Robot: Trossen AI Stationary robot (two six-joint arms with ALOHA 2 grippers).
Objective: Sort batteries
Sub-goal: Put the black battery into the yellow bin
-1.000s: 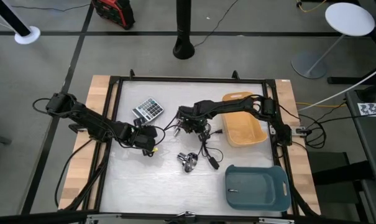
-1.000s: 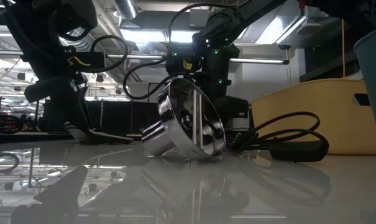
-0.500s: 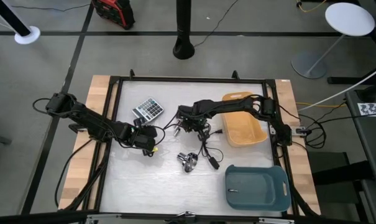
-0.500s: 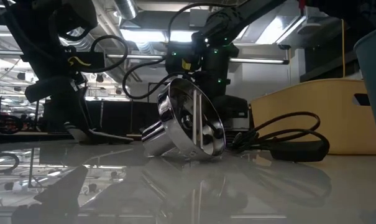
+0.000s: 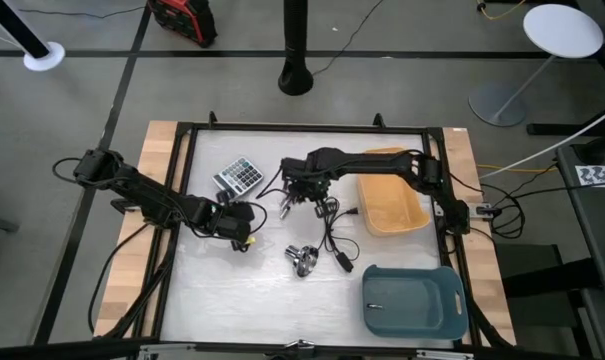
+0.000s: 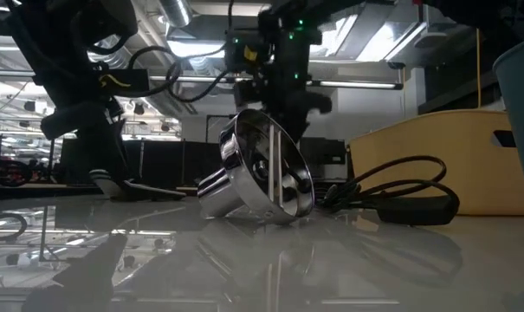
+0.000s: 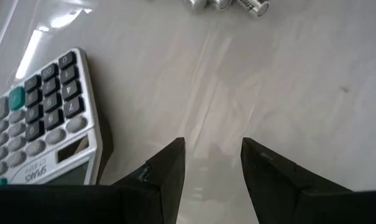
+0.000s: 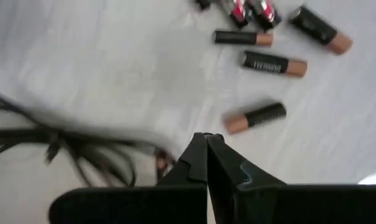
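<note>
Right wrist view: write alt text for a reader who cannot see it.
The right end effector, its fingers pressed together with nothing visible between them, hangs over a white table. Several black batteries with copper-coloured ends lie scattered past its tips, and a black cable curls beside it.

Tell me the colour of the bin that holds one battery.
Blue-grey bin, a single battery lying inside; clearest in the high view.
</note>
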